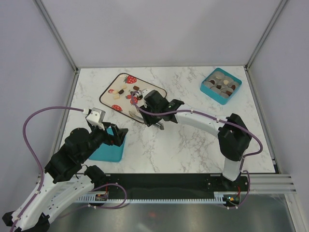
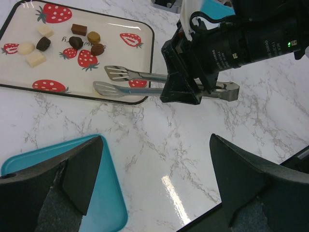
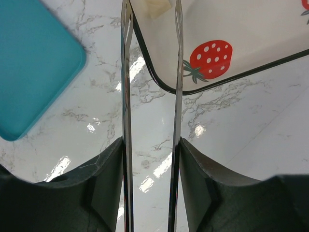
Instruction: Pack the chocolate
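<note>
Small chocolate pieces (image 2: 76,42), dark brown, light brown and cream, lie scattered on a strawberry-printed tray (image 2: 111,36) at the back left (image 1: 118,79). My right gripper (image 3: 150,145) is half open around metal tongs (image 3: 127,72), one finger pressed against each arm. In the left wrist view the tongs (image 2: 140,82) reach over the tray's near edge, and their spread tips hold nothing. A cream piece (image 3: 157,7) shows between the arms at the top of the right wrist view. My left gripper (image 2: 155,145) stands wide open and empty over the marble, beside a teal lid (image 2: 96,203).
A teal box (image 1: 212,94) holding more chocolate pieces stands at the back right. The teal lid (image 1: 107,152) lies at the front left under my left arm. White walls and metal posts close in the marble table (image 1: 193,150).
</note>
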